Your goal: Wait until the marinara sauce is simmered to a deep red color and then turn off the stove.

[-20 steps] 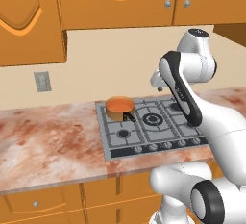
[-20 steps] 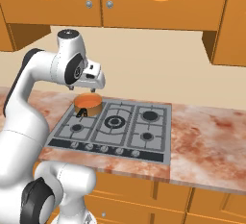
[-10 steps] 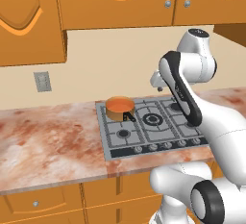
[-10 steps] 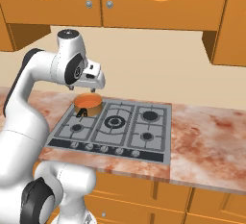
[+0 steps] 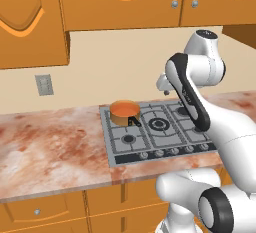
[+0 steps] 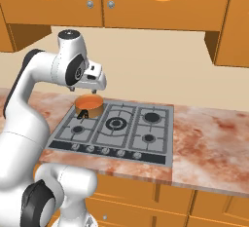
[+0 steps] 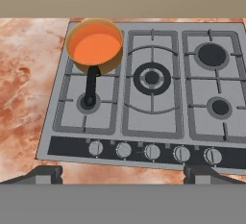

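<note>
Nothing has moved: my end effector (image 7: 123, 172) hangs wide open and empty above the stove (image 7: 144, 143). Marinara sauce (image 7: 94, 48) looks orange, so I judge waiting continues.

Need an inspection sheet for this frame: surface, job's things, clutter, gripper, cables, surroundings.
Surface: mottled reddish stone counter with the stove set into it.
Job's things: marinara sauce is bright orange, not deep red, in a saucepan on the back-left burner; black handle points toward the front-left burner. Five knobs in a row along the front edge; positions too small to read.
Clutter: nothing seen.
Gripper: gripper open, empty, raised above the stove, touching nothing.
Cables: nothing seen.
Surroundings: orange wall cabinets above, drawers below, beige wall with an outlet plate.
</note>
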Robot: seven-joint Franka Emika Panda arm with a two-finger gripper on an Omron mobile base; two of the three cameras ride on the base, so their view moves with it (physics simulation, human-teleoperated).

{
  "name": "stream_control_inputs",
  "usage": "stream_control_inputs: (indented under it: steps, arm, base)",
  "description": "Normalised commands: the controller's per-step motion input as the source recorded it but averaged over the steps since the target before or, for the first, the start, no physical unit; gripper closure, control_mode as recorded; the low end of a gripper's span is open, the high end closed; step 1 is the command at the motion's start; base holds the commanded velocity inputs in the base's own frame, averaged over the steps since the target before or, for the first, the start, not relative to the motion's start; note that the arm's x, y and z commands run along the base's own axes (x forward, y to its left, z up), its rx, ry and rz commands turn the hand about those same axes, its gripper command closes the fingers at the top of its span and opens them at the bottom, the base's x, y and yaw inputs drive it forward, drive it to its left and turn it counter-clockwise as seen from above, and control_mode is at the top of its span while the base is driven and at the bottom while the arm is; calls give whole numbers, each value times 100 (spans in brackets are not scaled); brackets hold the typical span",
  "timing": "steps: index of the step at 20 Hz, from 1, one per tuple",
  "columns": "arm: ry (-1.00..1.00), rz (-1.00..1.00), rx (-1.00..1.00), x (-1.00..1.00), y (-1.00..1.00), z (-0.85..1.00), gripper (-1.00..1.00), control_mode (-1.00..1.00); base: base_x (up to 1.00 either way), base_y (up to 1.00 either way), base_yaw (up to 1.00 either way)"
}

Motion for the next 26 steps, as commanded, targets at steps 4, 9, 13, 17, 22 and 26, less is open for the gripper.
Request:
stream_control_inputs:
  steps: [4, 9, 13, 17, 22, 26]
  arm:
    - [0, 0, 0, 0, 0, 0, -100, -100]
    - [0, 0, 0, 0, 0, 0, -100, -100]
    - [0, 0, 0, 0, 0, 0, -100, -100]
    - [0, 0, 0, 0, 0, 0, -100, -100]
    - [0, 0, 0, 0, 0, 0, -100, -100]
    - [0, 0, 0, 0, 0, 0, -100, -100]
  base:
    - [0, 0, 0]
    - [0, 0, 0]
    - [0, 0, 0]
    - [0, 0, 0]
    - [0, 0, 0]
    - [0, 0, 0]
